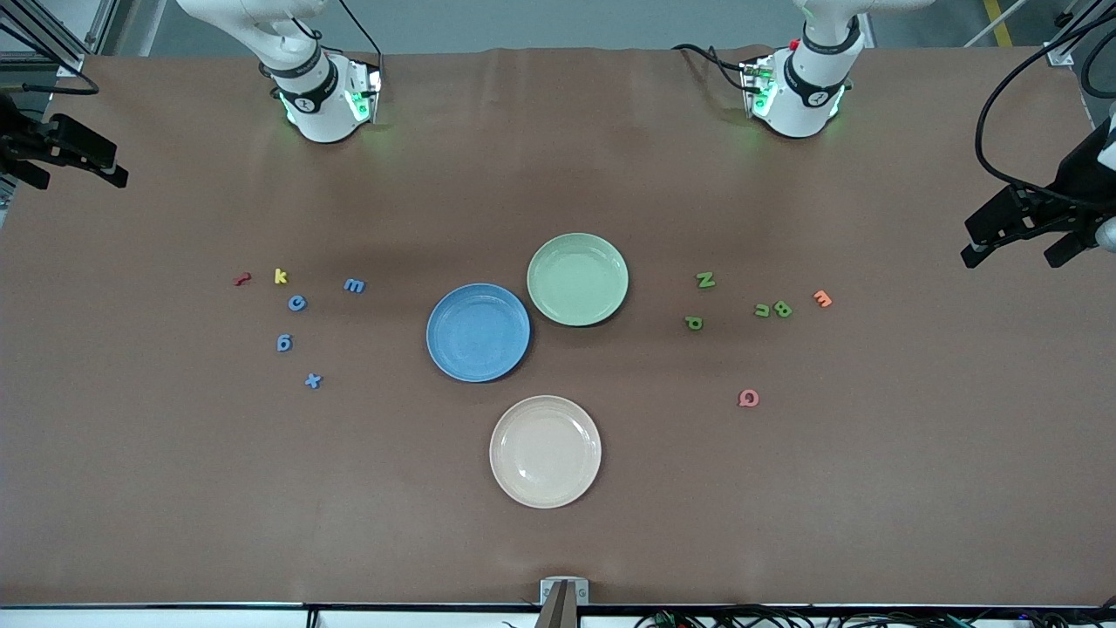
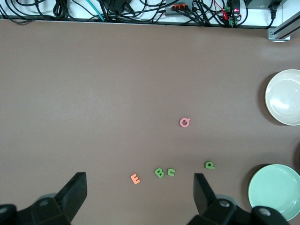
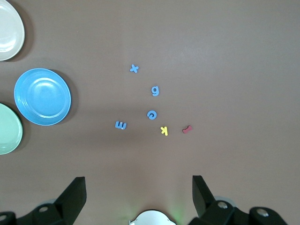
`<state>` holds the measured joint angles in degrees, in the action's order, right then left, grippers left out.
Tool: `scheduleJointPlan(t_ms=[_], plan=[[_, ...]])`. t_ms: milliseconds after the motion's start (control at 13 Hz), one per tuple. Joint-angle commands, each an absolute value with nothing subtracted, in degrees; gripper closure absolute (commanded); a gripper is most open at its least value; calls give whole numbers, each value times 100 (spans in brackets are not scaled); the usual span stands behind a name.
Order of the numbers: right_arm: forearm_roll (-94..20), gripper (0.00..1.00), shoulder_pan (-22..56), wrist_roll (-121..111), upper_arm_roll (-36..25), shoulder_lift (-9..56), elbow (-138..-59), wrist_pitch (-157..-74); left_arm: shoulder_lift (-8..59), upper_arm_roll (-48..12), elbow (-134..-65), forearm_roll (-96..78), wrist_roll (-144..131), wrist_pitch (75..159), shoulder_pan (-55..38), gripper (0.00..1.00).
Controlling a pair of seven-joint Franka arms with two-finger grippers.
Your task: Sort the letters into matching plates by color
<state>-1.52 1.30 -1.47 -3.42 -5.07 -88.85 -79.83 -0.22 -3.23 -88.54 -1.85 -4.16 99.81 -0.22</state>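
All three plates empty: blue plate touching green plate mid-desk. Blue letters toward right arm's end, green letters toward left arm's. Left gripper, right gripper aloft over own letter clusters, fingers wide, empty. Risk: green letters B and U close together, so fingers may pinch both; yellow k just beside blue c invites wrong pick.
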Motion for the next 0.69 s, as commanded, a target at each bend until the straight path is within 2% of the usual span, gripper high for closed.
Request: scheduleJointPlan(t_ms=[0, 308, 463, 617], plan=[[-202, 0, 158, -193, -360, -642, -8991, -8016, -132, -308, -8842, -132, -352, 9844, -26, 0], [-193, 0, 150, -193, -360, -642, -8991, -8007, -123, -316, -8859, -106, -483, 9826, -44, 0], [-193, 0, 149, -193, -360, -642, -8991, -7998, -88, -308, -8877, -106, -457, 9520, 8, 0], [-193, 0, 149, -193, -360, -633, -8982, -7989, -79, -343, -9270, -158, -457, 9290, 88, 0]])
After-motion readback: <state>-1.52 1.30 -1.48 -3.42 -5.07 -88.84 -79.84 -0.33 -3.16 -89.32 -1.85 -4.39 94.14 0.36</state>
